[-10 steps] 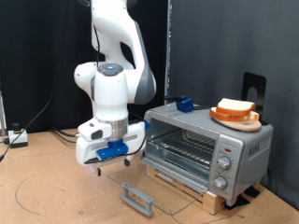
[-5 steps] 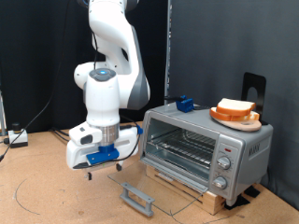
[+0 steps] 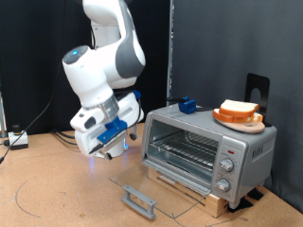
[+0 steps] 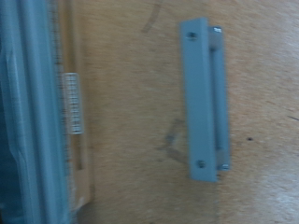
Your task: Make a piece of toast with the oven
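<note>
1. The gripper [image 3: 114, 151] hangs above the brown table [image 3: 57, 189], at the exterior view's left of the oven [image 3: 208, 147]; its fingers are open, and nothing shows between them.
2. The oven's glass door lies folded down, its grey bar handle [image 4: 207, 101] filling the wrist view.
3. The piece of toast [image 3: 239, 110] sits on a pale plate [image 3: 237, 120] atop the oven.

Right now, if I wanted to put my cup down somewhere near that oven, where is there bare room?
The brown table is bare at the exterior view's left, below the tool. The oven top is crowded: a pale plate with bread and a blue object. The open door fills the front.
</note>
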`<state>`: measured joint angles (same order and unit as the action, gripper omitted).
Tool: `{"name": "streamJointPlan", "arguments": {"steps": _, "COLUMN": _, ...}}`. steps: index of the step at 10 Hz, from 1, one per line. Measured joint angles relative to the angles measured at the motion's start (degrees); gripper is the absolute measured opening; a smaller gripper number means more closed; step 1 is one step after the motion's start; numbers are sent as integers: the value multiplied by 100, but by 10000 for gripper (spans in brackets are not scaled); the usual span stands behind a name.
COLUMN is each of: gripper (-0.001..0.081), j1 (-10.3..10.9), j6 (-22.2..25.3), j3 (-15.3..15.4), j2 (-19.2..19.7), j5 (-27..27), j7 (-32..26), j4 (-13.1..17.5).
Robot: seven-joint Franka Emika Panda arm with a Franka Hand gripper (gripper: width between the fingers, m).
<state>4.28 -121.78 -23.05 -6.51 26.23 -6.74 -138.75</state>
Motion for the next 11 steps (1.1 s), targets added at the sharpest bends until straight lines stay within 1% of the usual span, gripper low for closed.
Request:
{"name": "streamJointPlan", "arguments": {"steps": 1, "gripper": 809, "j1": -4, "j6": 282, "j3": -36, "j2": -169, "j5": 8, "j7": -7, "j4": 63}}
{"name": "streamJointPlan", "arguments": {"steps": 3, "gripper": 809, "j1": -13, "j6": 684, "j3": -49, "j2": -508, "j5": -25, "j7": 33, "j4": 157}}
{"name": "streamJointPlan", "arguments": {"steps": 5, "gripper": 809, "j1": -18, "j6": 852, "j3": -32, "j2": -852, "j5": -206, "j7": 270, "j4": 149}}
{"name": "streamJointPlan", "arguments": {"steps": 6, "gripper": 809, "j1": -17, "j6": 852, "j3": -33, "j2": -834, "j5": -199, "j7": 268, "j4": 147}}
{"name": "streamJointPlan", "arguments": {"steps": 7, "gripper": 809, "j1": 44, "j6": 852, "j3": -45, "j2": -844, "j5": 136, "j7": -180, "j4": 150}}
{"name": "streamJointPlan", "arguments": {"steps": 8, "gripper": 809, "j1": 145, "j6": 1045, "j3": -54, "j2": -895, "j5": 597, "j7": -798, "j4": 176}}
{"name": "streamJointPlan", "arguments": {"steps": 9, "gripper": 809, "j1": 242, "j6": 1340, "j3": -62, "j2": -973, "j5": 907, "j7": -1395, "j4": 224}}
{"name": "streamJointPlan", "arguments": {"steps": 10, "gripper": 809, "j1": 336, "j6": 1619, "j3": -62, "j2": -1074, "j5": 1088, "j7": -1991, "j4": 250}}
{"name": "streamJointPlan", "arguments": {"steps": 11, "gripper": 809, "j1": 430, "j6": 1864, "j3": -52, "j2": -1197, "j5": 1141, "j7": -2557, "j4": 260}}
